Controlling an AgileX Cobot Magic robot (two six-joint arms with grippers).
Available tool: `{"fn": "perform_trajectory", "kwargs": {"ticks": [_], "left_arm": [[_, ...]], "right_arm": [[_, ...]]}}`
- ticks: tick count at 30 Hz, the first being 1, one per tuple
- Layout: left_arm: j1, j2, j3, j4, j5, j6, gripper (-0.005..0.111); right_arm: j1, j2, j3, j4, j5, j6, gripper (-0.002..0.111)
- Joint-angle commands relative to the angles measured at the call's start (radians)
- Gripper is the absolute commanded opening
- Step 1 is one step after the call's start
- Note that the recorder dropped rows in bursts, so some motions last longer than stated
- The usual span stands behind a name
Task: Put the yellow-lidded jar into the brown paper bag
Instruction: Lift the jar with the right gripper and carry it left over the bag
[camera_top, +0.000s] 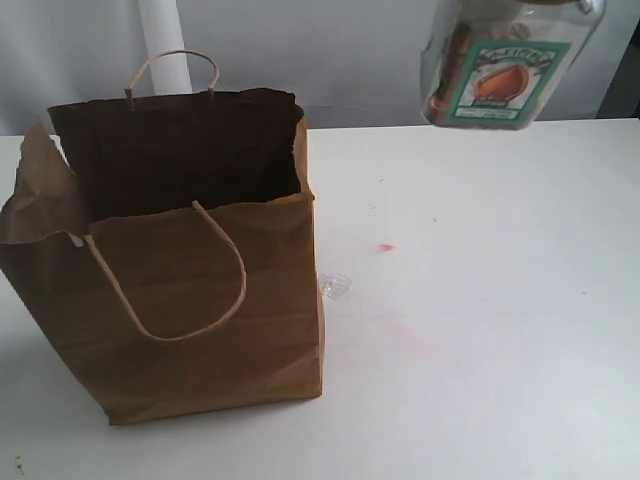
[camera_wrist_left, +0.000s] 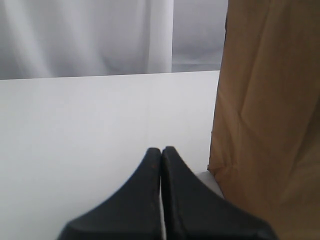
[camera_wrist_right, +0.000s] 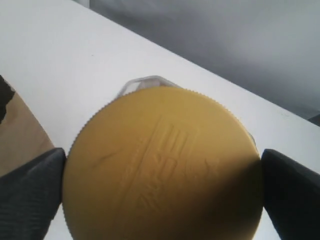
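Hanging up in the air on the right is the yellow-lidded jar (camera_top: 500, 70), high above the white table (camera_top: 480, 330). The right gripper (camera_wrist_right: 161, 192) holds it by the yellow lid (camera_wrist_right: 162, 150), with its black fingers (camera_wrist_right: 30, 195) pressed on two sides of the lid. The jar's label has a teal edge and an orange picture. The brown paper bag (camera_top: 200, 300) stands on the left of the table, well apart from the jar. Its mouth is open and dark inside. One rope handle hangs down its near side and one sticks up at the far side. The left gripper (camera_wrist_left: 161, 160) is squeezed closed with nothing in it, low by the table, just beside the bag. A tiny clear scrap (camera_top: 335, 286) lies by the bag.
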Motion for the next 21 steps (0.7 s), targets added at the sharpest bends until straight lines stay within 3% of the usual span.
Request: {"fn": "perform_trajectory", "kwargs": {"ticks": [1,21], "left_arm": [[-0.003,0.003,-0.002,-0.004,-0.008,-0.004,0.001],[-0.003,0.003,-0.002,-0.004,-0.008,-0.004,0.001]], "right_arm": [[0.002,-0.078,-0.008,-0.002,-0.018,0.001,0.0],[0.002,-0.153,-0.008,0.661,-0.336,-0.29,0.0]]}}
